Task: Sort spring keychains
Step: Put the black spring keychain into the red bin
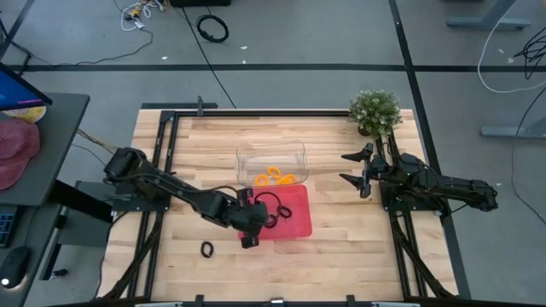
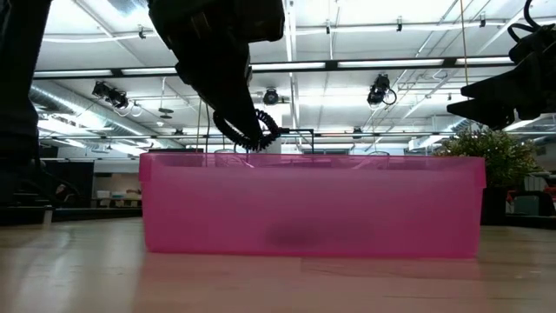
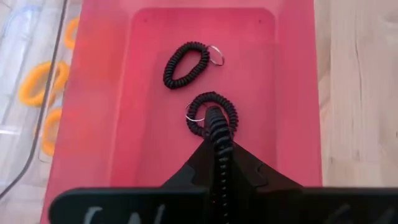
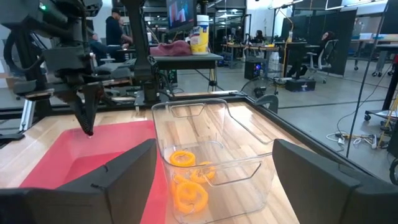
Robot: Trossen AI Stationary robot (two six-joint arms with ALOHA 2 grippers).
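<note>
My left gripper [image 1: 249, 232] is above the near-left part of the red tray [image 1: 296, 227], shut on a black spring keychain [image 2: 248, 132]. Two more black keychains [image 3: 186, 63] [image 3: 200, 107] lie flat on the tray floor [image 3: 143, 124]. Another black one [image 1: 207, 249] lies on the table, near-left of the tray. Several orange keychains [image 1: 273, 177] rest on the bottom of the clear bin [image 1: 271, 153], which stands at the tray's far side. My right gripper [image 1: 351, 169] is open and waits right of the bin, above the table. My left gripper pinches one side of a black keychain's coiled loop [image 3: 217, 134] between its two fingers, which come from above and point down. The loop is seen edge-on, sticking out past the fingertips. It hangs below them [image 2: 248, 132], lifted clear over the tray.
A potted plant [image 1: 375, 111] stands at the table's far-right corner, close behind my right arm. A black metal frame [image 1: 171, 115] runs along the table's edges. Bare wood shows at the table's near side and left of the tray [image 1: 171, 247].
</note>
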